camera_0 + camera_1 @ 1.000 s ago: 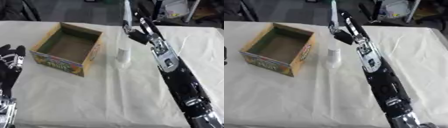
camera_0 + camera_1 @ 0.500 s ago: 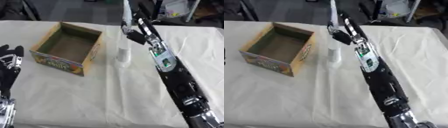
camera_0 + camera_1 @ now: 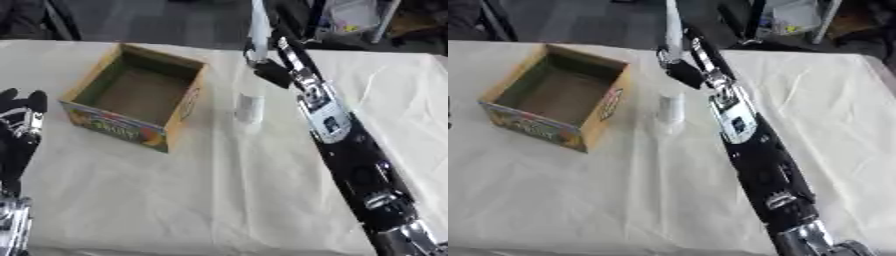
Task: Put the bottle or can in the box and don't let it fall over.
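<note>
A small white bottle point(image 3: 249, 107) stands upright on the cloth-covered table, just right of the open cardboard box point(image 3: 133, 132). The box is empty, with a printed colourful front. My right arm stretches from the lower right corner up across the table. Its black right hand point(image 3: 682, 70) is around the bottle's upper part, thumb and fingers on either side. The hand is clear enough for its shape to be read. My left hand point(image 3: 21, 119) rests open at the left edge, fingers up, away from the box.
A cream cloth point(image 3: 219, 200) covers the table, with bare room in front of the box and bottle. The bottle's white upper part point(image 3: 258, 22) shows between my right thumb and fingers. Dark chairs and clutter stand beyond the far table edge.
My right hand has drifted slightly toward the bottle. The bottle, the box and my left hand stay where they were.
</note>
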